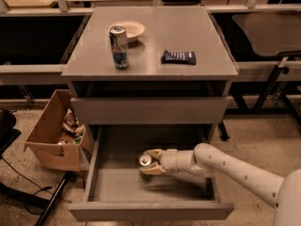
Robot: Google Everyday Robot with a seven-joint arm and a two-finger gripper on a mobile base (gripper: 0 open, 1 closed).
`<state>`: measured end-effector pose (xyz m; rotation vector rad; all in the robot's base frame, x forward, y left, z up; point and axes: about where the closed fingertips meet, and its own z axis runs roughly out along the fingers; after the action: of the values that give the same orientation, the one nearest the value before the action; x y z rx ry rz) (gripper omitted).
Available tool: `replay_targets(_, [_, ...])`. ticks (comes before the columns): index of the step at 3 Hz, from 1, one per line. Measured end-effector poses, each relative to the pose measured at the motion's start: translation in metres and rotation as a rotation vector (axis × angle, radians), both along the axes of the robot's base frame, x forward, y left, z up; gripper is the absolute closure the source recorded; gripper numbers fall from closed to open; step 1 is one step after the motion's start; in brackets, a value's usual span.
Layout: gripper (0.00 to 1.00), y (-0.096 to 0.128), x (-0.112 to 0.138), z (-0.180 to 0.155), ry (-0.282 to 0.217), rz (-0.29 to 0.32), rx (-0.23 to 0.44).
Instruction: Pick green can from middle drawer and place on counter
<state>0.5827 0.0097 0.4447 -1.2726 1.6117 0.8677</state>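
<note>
Here, your gripper (143,162) reaches into the open middle drawer (150,211) from the right, its pale arm (235,171) crossing the drawer's right wall. The two fingers (153,152) are closing around the green can (145,159), one on its far side and one on its near side. The can stands upright between them, silver lid up, on the drawer floor. To the left of the fingertips lies the bare left half of the drawer, and the drawer's plain front runs below them, nearest the camera.

Above the fingers sits a closed grey drawer panel (149,110), and above that the counter (197,36). Up there, well apart from the fingers, you can see a taller blue-and-silver can (119,47) standing upright just in front of a shallow bowl (131,30). A dark snack packet (178,57) lies flat to the right of them.

Far to the left of the fingers, outside the cabinet, an open cardboard box (47,140) rests on the speckled floor.
</note>
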Motion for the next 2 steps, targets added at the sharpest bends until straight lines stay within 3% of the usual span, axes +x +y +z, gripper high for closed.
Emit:
replay_targets(1, [0.89, 0.000, 0.000, 0.000, 0.000, 0.000, 0.000])
replay_targets(2, [1.00, 0.000, -0.018, 0.021, -0.007, 0.039, 0.015])
